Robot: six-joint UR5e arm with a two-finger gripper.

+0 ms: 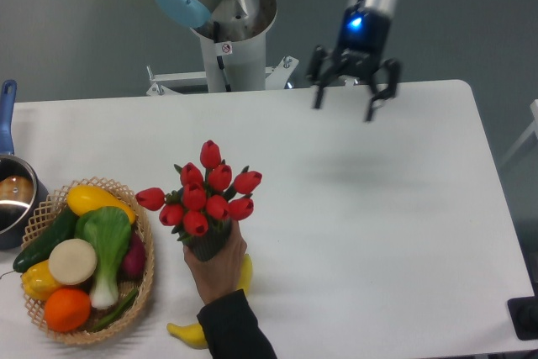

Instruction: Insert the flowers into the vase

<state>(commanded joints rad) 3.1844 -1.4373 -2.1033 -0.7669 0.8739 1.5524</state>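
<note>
Flowers (202, 199) stand in the vase (208, 245) (person's hand (217, 271) holding), jaws spread.

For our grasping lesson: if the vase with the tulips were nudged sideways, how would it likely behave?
Probably top-heavy: the flowers spread wider than the small vase, so it may tip. A person's hand grips it now, which would resist that. The tool is open and far away.

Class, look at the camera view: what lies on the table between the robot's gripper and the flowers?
Nothing: in the camera view only bare white table separates the open gripper from the flowers.
</note>
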